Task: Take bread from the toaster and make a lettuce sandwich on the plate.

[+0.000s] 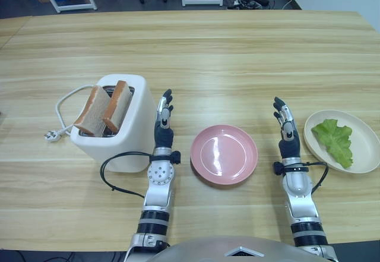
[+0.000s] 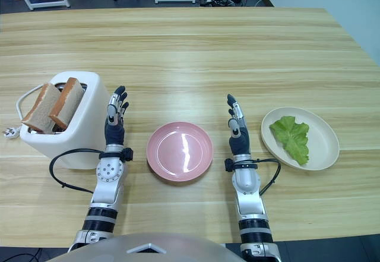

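Pink plate (image 1: 224,154) bare; 2 slices of bread (image 1: 104,110) lean in the toaster (image 1: 127,140).
Left hand (image 1: 164,126) and right hand (image 1: 288,131) are empty, fingers straight; a hard pull may tip the toaster or crush bread.

A light wooden table (image 1: 237,48) carried 1 toaster and 2 plates. The white toaster (image 1: 127,137) stood at 9 o'clock from the pink plate (image 1: 199,167). Its white cord (image 1: 58,109) and plug (image 1: 52,135) lay on the wood at the toaster's 9 o'clock. The cream plate (image 1: 368,149) sat at the pink plate's 3 o'clock.
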Controlling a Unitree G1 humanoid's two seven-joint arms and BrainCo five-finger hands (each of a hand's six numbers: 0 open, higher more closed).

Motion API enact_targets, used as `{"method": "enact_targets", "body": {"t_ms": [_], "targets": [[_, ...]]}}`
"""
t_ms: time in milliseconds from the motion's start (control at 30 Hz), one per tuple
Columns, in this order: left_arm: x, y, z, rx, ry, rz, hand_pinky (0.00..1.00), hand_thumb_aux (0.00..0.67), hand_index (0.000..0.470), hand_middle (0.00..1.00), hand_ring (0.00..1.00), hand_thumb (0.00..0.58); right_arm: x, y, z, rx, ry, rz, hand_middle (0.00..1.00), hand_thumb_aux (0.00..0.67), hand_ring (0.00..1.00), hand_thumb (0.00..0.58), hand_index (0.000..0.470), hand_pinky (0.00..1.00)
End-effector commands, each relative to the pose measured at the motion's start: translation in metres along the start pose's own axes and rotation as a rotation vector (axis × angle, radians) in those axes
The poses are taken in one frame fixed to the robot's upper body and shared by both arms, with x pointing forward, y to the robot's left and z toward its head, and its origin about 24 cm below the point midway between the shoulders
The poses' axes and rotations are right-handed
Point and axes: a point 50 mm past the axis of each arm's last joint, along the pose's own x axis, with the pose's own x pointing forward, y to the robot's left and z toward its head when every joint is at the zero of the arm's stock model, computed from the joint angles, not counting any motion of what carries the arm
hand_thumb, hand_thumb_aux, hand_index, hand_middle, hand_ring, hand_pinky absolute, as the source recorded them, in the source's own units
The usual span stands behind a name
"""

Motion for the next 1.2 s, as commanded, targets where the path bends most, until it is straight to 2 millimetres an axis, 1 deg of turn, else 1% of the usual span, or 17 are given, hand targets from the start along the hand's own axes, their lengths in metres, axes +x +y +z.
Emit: {"method": "enact_targets", "body": {"t_ms": [33, 333, 367, 433, 500, 567, 633, 667, 733, 800, 833, 867, 933, 1000, 1067, 1133, 1200], "targets": [[-0.002, 0.0, -0.003, 0.016, 0.017, -0.016, 0.0, 0.0, 0.0, 0.0, 0.0, 0.0, -0.002, 0.0, -0.002, 0.007, 0.019, -0.001, 0.0, 0.0, 0.0, 0.0, 0.0, 0.0], [-0.004, -0.004, -0.004, 0.009, 0.029, -0.052, 0.0, 0.0, 0.0, 0.0, 0.0, 0.0, -0.003, 0.0, -0.002, 0.007, 0.022, 0.003, 0.0, 0.0, 0.0, 0.0, 0.0, 0.0], [-0.005, -0.005, 0.0, -0.007, 0.019, -0.06, 0.0, 0.0, 0.0, 0.0, 0.0, 0.0, -0.003, 0.001, -0.002, 0.007, 0.023, 0.004, 0.0, 0.0, 0.0, 0.0, 0.0, 0.0], [-0.009, -0.01, 0.032, -0.054, -0.096, -0.135, 0.0, 0.0, 0.0, 0.0, 0.0, 0.0, -0.002, 0.001, -0.003, 0.007, 0.025, 0.006, 0.0, 0.0, 0.0, 0.0, 0.0, 0.0], [-0.02, -0.009, 0.094, -0.176, -0.289, -0.258, 0.0, 0.0, 0.0, 0.0, 0.0, 0.0, -0.003, 0.001, -0.004, 0.006, 0.029, 0.003, 0.0, 0.0, 0.0, 0.0, 0.0, 0.0], [-0.035, 0.011, 0.152, -0.306, -0.442, -0.355, 0.0, 0.0, 0.0, 0.0, 0.0, 0.0, -0.002, 0.003, -0.005, 0.007, 0.032, 0.002, 0.0, 0.0, 0.0, 0.0, 0.0, 0.0], [-0.044, 0.042, 0.189, -0.282, -0.532, -0.381, 0.0, 0.0, 0.0, 0.0, 0.0, 0.0, -0.002, 0.006, -0.005, 0.006, 0.034, 0.003, 0.0, 0.0, 0.0, 0.0, 0.0, 0.0], [-0.047, 0.06, 0.205, -0.146, -0.575, -0.367, 0.0, 0.0, 0.0, 0.0, 0.0, 0.0, -0.002, 0.007, -0.006, 0.007, 0.035, 0.004, 0.0, 0.0, 0.0, 0.0, 0.0, 0.0], [-0.051, 0.096, 0.237, 0.242, -0.634, -0.304, 0.0, 0.0, 0.0, 0.0, 0.0, 0.0, -0.001, 0.011, -0.006, 0.01, 0.037, 0.008, 0.0, 0.0, 0.0, 0.0, 0.0, 0.0], [-0.06, 0.117, 0.261, 0.567, -0.619, -0.248, 0.0, 0.0, 0.0, 0.0, 0.0, 0.0, 0.0, 0.013, -0.007, 0.012, 0.038, 0.012, 0.0, 0.0, 0.0, 0.0, 0.0, 0.0], [-0.061, 0.127, 0.266, 0.684, -0.577, -0.206, 0.0, 0.0, 0.0, 0.0, 0.0, 0.0, -0.001, 0.015, -0.006, 0.015, 0.038, 0.008, 0.0, 0.0, 0.0, 0.0, 0.0, 0.0], [-0.06, 0.136, 0.267, 0.783, -0.528, -0.156, 0.0, 0.0, 0.0, 0.0, 0.0, 0.0, -0.001, 0.016, -0.006, 0.018, 0.039, 0.004, 0.0, 0.0, 0.0, 0.0, 0.0, 0.0], [-0.054, 0.159, 0.252, 0.951, -0.361, -0.038, 0.0, 0.0, 0.0, 0.0, 0.0, 0.0, -0.001, 0.019, -0.006, 0.026, 0.041, 0.004, 0.0, 0.0, 0.0, 0.0, 0.0, 0.0], [-0.046, 0.177, 0.222, 1.034, -0.174, 0.031, 0.0, 0.0, 0.0, 0.0, 0.0, 0.0, -0.001, 0.021, -0.006, 0.028, 0.04, 0.013, 0.0, 0.0, 0.0, 0.0, 0.0, 0.0], [-0.043, 0.191, 0.182, 1.11, 0.018, 0.033, 0.0, 0.0, 0.0, 0.0, 0.0, 0.0, 0.001, 0.021, -0.006, 0.024, 0.036, 0.017, 0.0, 0.0, 0.0, 0.0, 0.0, 0.0], [-0.046, 0.197, 0.151, 1.127, 0.143, 0.019, 0.0, 0.0, 0.0, 0.0, 0.0, 0.0, 0.002, 0.018, -0.006, 0.018, 0.032, 0.015, 0.0, 0.0, 0.0, 0.0, 0.0, 0.0], [-0.05, 0.2, 0.127, 1.136, 0.227, 0.014, 0.0, 0.0, 0.0, 0.0, 0.0, 0.0, 0.003, 0.017, -0.006, 0.014, 0.03, 0.015, 0.0, 0.0, 0.0, 0.0, 0.0, 0.0]]}}
